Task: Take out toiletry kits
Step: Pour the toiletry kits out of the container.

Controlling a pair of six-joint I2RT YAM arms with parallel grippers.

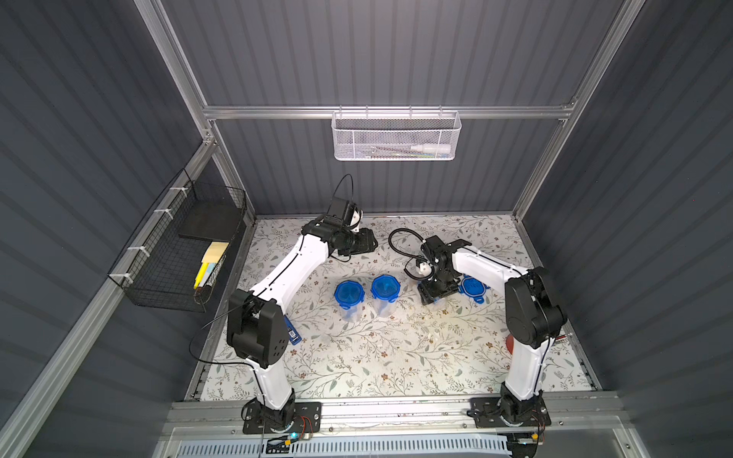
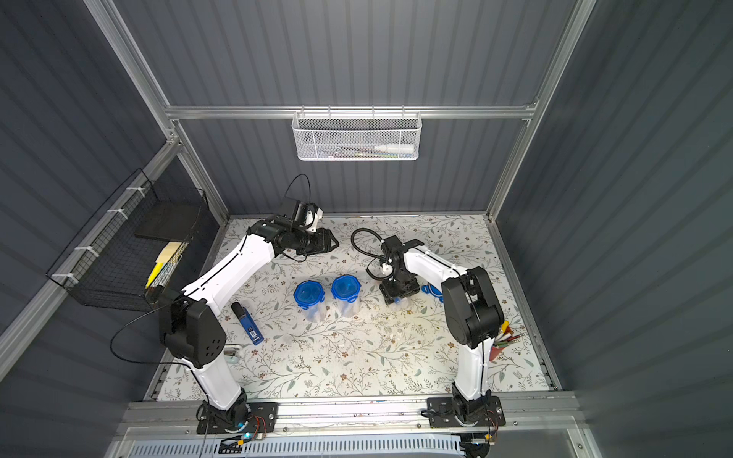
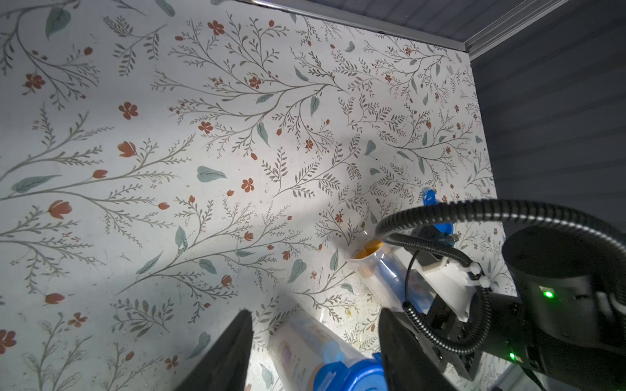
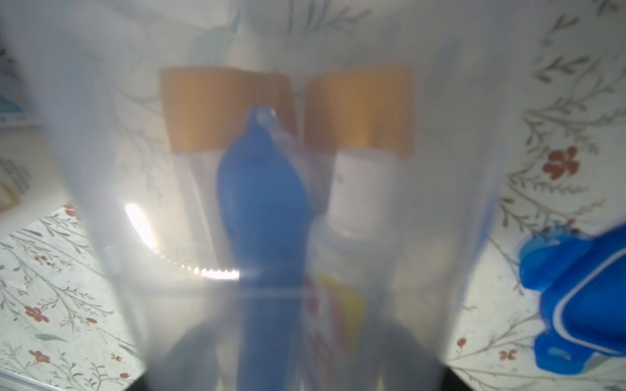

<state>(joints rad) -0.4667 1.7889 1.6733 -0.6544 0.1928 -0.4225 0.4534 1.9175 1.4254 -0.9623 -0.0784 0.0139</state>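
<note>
In both top views the right gripper is low, right of the table's middle, with a loose lid just beside it. Two lidded jars stand mid-table.

Left wrist: the left gripper hangs spread and empty near the back edge, facing the open jar.

Right wrist, blurred: the jaws seem clamped on that jar, with the toiletry kit inside. Best to tip it slowly, mouth toward bare table.

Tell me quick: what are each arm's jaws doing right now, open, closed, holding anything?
Left gripper: jaws open, holding nothing.
Right gripper: jaws closed around the lidless clear jar, with a toiletry kit inside.
</note>
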